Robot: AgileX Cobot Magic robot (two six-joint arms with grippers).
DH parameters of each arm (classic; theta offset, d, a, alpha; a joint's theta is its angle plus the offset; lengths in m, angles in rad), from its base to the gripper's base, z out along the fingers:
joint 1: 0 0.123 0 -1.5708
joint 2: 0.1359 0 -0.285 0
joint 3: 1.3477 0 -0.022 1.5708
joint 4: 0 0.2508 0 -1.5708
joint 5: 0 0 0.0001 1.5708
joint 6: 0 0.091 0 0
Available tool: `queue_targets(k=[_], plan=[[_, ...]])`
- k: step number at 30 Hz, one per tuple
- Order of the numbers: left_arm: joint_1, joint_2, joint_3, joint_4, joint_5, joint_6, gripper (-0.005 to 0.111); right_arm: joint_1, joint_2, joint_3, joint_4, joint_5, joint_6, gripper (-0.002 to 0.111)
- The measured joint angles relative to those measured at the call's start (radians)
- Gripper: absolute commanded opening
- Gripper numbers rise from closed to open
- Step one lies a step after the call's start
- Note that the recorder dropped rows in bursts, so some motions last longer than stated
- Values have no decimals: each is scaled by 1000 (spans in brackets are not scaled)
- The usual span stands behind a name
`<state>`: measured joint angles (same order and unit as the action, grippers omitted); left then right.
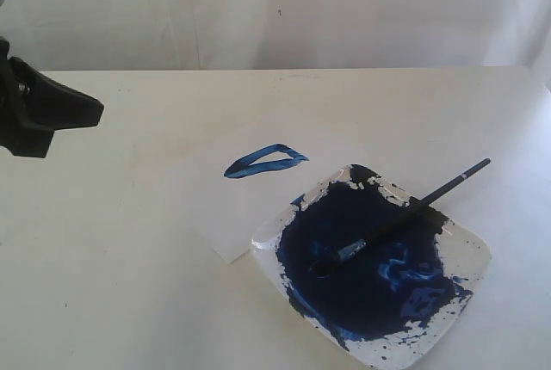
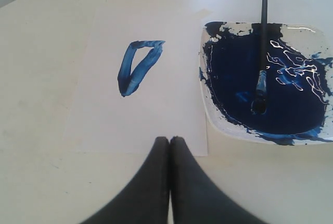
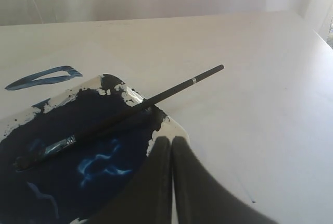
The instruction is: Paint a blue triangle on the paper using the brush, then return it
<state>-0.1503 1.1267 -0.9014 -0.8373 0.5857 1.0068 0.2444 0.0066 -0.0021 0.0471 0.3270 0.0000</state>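
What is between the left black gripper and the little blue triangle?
Only the bare white paper sheet lies between the left black gripper and the small blue painted triangle outline, as the left wrist view shows.

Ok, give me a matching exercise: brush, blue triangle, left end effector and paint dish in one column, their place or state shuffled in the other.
1 brush
2 blue triangle
3 left end effector
4 paint dish

A painted on the paper
B shut, holding nothing
C smeared with dark blue paint
D tip lying in the paint, handle out over the rim

Pairs: 1-D, 2-A, 3-B, 4-C.
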Motion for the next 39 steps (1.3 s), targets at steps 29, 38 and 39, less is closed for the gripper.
queue_targets(k=[29, 38, 39], plan=[[0, 0, 0, 0, 0, 0, 0, 0, 0, 0, 0, 0, 0, 0], [0, -134, 0, 3, 0, 15, 0, 0, 0, 0, 0, 0, 0, 0], [0, -172, 0, 10, 0, 24, 0, 0, 0, 0, 0, 0, 0, 0]])
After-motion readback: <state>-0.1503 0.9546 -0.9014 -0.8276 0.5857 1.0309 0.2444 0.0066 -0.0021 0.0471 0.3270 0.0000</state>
